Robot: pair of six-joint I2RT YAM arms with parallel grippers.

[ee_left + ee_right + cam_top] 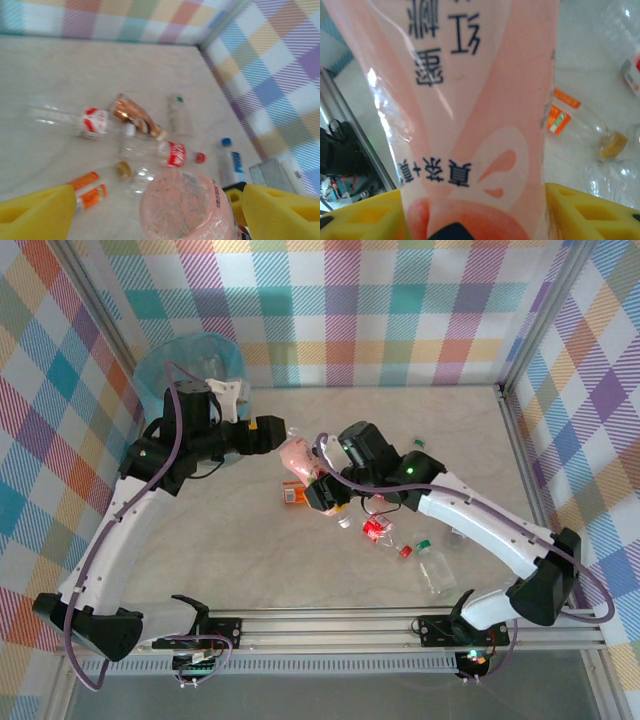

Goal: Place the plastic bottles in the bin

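Pastel plaid walls [400, 310], pale marbled tabletop [250, 570], aluminium frame rails [330, 625]

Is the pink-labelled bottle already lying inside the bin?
No, the pink-labelled bottle is over the middle of the table, clearly to the right of the bin.

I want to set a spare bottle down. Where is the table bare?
Bare: the far strip between bin and right wall; the near-left patch between left arm and rail. Crowded: bottles beneath the right arm.
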